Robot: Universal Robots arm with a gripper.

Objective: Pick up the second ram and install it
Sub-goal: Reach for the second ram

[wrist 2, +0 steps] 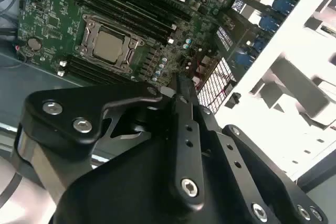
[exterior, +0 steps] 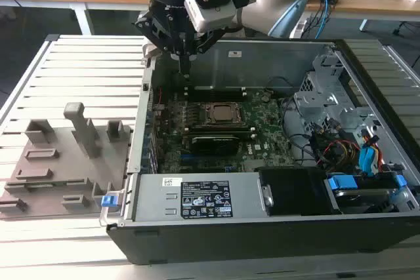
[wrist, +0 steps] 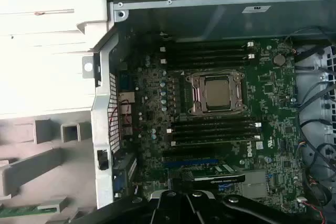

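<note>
The second ram (wrist: pixel 21 211), a slim green stick, lies on the grey plastic holder (exterior: pixel 39 165). The holder sits outside the open computer case (exterior: pixel 275 50), on the exterior view's left. The black gripper (exterior: pixel 186 69) hangs well apart from the ram, pointing down over the motherboard (exterior: pixel 262 126) near the case's far wall. Its jaws are together, with nothing seen between them. The silver processor socket (exterior: pixel 222 113) sits on the motherboard close by. Case and holder rest on a pale slatted table (exterior: pixel 85 63).
</note>
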